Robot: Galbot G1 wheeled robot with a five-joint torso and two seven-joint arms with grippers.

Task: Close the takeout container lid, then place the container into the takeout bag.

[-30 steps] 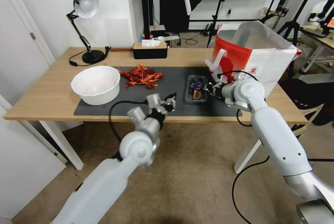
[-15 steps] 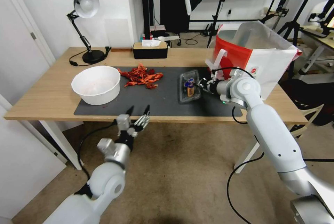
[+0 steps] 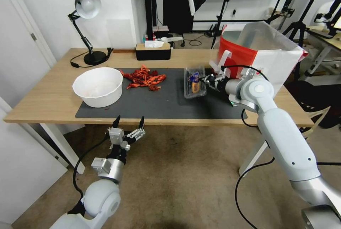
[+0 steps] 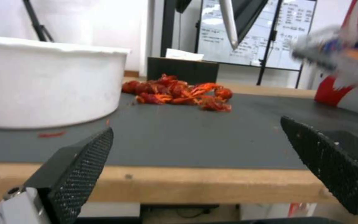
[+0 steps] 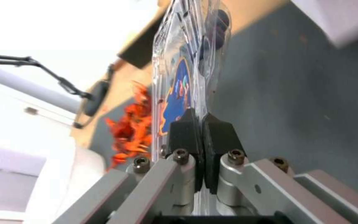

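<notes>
The takeout container (image 3: pixel 194 83), a small clear clamshell with dark berries, hangs tilted above the dark mat (image 3: pixel 160 101), just left of the takeout bag (image 3: pixel 264 56). My right gripper (image 3: pixel 205 79) is shut on its rim. In the right wrist view the gripper (image 5: pixel 199 116) pinches the container (image 5: pixel 195 46) at its edge. The lid (image 5: pixel 175 90), with a blue and orange label, lies closed against the base. My left gripper (image 3: pixel 128 122) is open and holds nothing, low in front of the table's near edge. From the left wrist view the gripper (image 4: pixel 196 125) faces the mat.
A large white bowl (image 3: pixel 98 86) stands on the mat's left end, with a heap of red crayfish (image 3: pixel 144 77) beside it. A black tissue box (image 3: pixel 153 51) and a desk lamp (image 3: pixel 87 26) stand at the back. The bag's mouth is open upward.
My right gripper has lifted the container off the mat and carried it farther back, near the bag. My left arm has drawn back and down in front of the table's front edge.
</notes>
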